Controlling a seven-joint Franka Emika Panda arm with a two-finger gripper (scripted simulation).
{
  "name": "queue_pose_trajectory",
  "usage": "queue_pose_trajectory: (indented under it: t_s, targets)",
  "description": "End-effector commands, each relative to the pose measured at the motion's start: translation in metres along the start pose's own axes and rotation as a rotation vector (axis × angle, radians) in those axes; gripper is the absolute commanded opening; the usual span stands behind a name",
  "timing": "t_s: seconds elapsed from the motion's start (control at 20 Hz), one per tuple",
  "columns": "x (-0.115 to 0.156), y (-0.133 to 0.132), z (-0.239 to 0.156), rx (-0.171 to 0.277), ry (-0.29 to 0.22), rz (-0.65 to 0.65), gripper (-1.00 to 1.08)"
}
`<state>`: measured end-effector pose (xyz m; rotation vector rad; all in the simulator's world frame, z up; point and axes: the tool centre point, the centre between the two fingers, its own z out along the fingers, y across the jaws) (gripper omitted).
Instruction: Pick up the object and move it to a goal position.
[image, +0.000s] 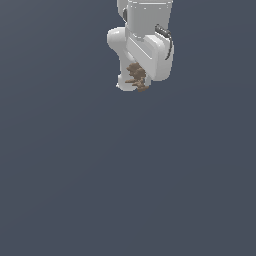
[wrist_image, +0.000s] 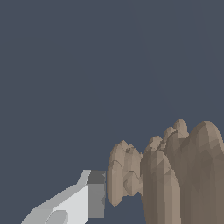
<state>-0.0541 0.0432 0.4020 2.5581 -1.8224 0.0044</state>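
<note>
The object (image: 136, 77) is a small brown ridged lump with prongs. It sits between the fingers of my white gripper (image: 134, 84) near the top of the exterior view. In the wrist view the object (wrist_image: 170, 175) fills the lower part of the picture as a cluster of rounded brown lobes. One grey-padded finger (wrist_image: 96, 194) presses against its side. The other finger is hidden behind the object or out of frame. The gripper is shut on the object. No goal marker shows in either view.
A plain dark grey-blue surface (image: 125, 190) fills both views. The white arm links (image: 147, 30) rise out of the top of the exterior view.
</note>
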Motion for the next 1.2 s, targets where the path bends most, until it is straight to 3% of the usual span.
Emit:
queue_pose_trajectory:
  t_s: [0.0, 0.55, 1.15]
  targets:
    - [-0.006, 0.0, -0.026, -0.001, 0.0, 0.0, -1.0]
    - [-0.024, -0.003, -0.097, -0.001, -0.002, -0.002, -1.0]
    - [-0.027, -0.005, -0.113, -0.001, -0.003, -0.003, -1.0]
